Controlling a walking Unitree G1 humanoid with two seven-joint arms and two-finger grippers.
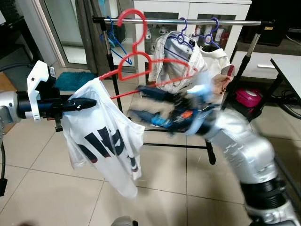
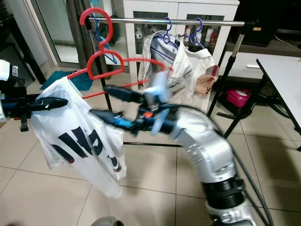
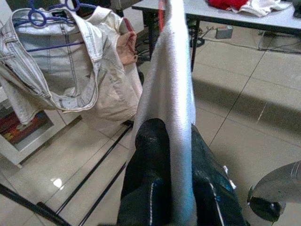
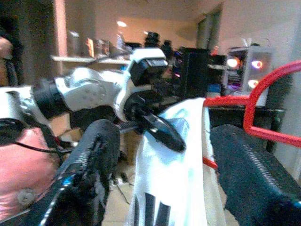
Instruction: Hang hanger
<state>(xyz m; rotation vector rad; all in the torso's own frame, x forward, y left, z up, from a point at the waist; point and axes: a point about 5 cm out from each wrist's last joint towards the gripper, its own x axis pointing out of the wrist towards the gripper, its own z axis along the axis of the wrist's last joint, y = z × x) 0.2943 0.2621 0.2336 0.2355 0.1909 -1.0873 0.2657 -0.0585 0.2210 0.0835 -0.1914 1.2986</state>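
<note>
A red hanger [image 1: 141, 63] carries a white T-shirt [image 1: 106, 141] with dark lettering. Its hook [image 1: 134, 21] is up at the metal rail [image 1: 188, 21]; whether it rests on the rail I cannot tell. My left gripper [image 1: 91, 102] reaches in from the left and is shut on the shirt's shoulder; in the left wrist view the white cloth [image 3: 171, 117] runs between its black fingers [image 3: 146, 174]. My right gripper [image 1: 138, 101] is blurred and open, just right of the shirt and below the hanger's bar. In the right wrist view its fingers [image 4: 94, 160] stand wide apart.
The rail stands on a black rack with blue hangers [image 1: 113, 40] and white garments [image 1: 181, 61]. A pinkish-brown patch [image 1: 221, 82] is on one of the garments. A white table [image 1: 289, 66] is at the right, a pink object [image 1: 247, 96] on the floor, and a teal mat [image 1: 73, 80] at the left.
</note>
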